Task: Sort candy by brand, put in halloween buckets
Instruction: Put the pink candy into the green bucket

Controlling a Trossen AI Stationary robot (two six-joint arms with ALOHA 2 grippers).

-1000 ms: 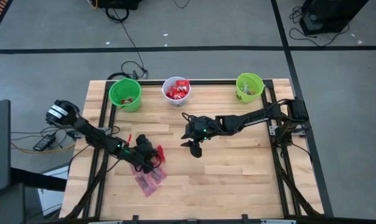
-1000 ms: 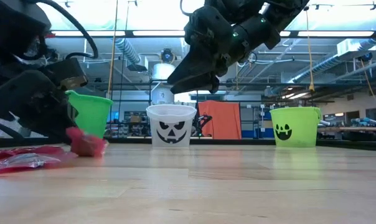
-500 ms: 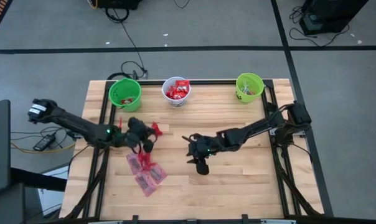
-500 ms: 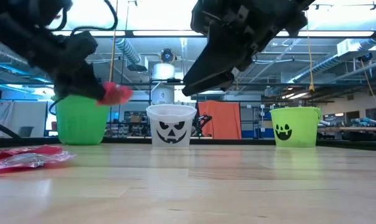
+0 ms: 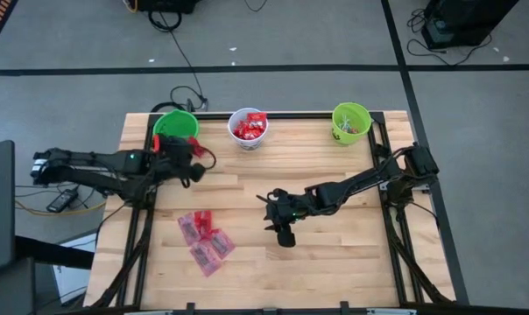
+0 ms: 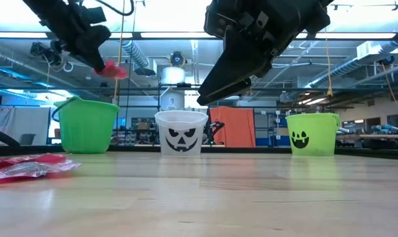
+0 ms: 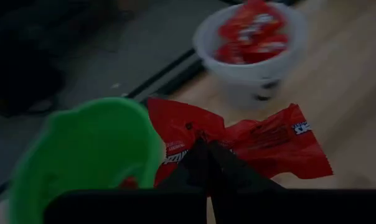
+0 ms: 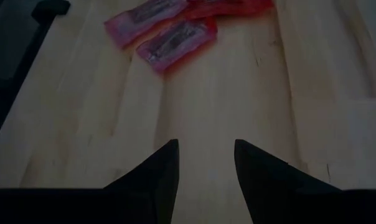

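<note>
Carrying red packet pinched in left claw beside green bucket, centre over rim before release; right claw spread, waiting.

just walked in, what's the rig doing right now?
Sorting candy into three buckets at the table's far edge. The left gripper is shut on a red packet, held in the air beside the left green bucket, not yet dropped. The white bucket already holds red candy; the right green bucket stands at the far right. The right gripper hovers open and empty over bare wood mid-table. A few pinkish packets are left on the table.
</note>
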